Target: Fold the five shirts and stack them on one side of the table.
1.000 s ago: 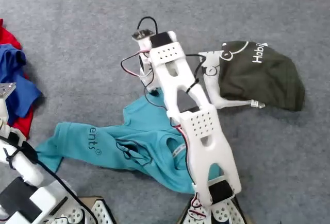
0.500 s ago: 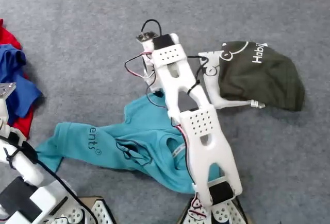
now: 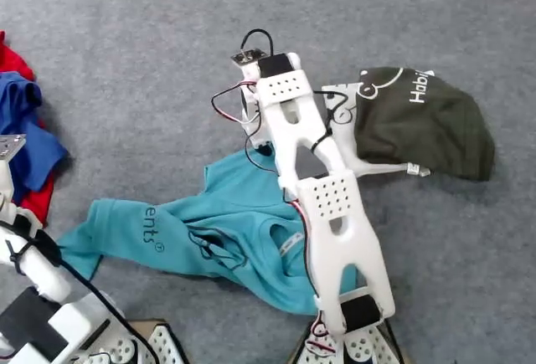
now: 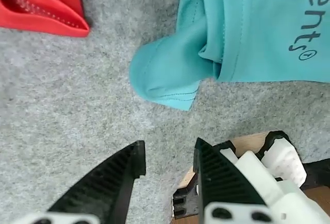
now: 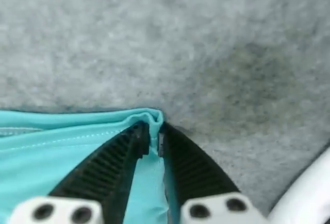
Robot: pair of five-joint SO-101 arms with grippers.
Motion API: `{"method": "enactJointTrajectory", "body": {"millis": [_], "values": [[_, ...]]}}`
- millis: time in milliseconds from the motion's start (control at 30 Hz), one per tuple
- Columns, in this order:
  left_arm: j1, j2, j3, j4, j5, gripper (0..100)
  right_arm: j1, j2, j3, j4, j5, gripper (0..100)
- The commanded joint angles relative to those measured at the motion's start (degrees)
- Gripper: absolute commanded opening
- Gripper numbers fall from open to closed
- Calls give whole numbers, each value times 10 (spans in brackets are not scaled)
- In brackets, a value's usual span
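right gripper (image 5: pixel 154 131) clenched on hem of teal shirt (image 3: pixel 184 230); arm lowered slightly toward table (image 3: pixel 126 63) over last second, jaws closed on hem corner; shirt lies crumpled mid-table toward near edge; spreading under way, fold not begun; left gripper (image 4: pixel 167 157) parted, empty, by sleeve

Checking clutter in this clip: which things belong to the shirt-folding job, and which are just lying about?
Job: teal shirt, pinched by the right gripper; dark green shirt; red shirt; blue shirt; open left gripper.
Lying about: grey felt table cover; wooden board under an arm base.
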Motion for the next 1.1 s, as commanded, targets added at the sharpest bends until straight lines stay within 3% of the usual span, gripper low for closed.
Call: {"method": "enactJointTrajectory", "body": {"millis": [0,133,333,467,667,1067], "values": [[-4,-8,0,-1,3,173,-20,9,13,6,0,18],[-4,-8,0,1,3,173,-37,14,28,4,-5,44],[-4,-8,0,1,3,173,-42,30,27,3,-50,229],[-4,-8,0,1,3,173,-49,45,-3,3,-51,177],[-4,-8,0,1,3,173,-54,53,-15,4,-49,14],[-3,-8,0,2,3,173,-51,33,-23,6,-48,14]]}}
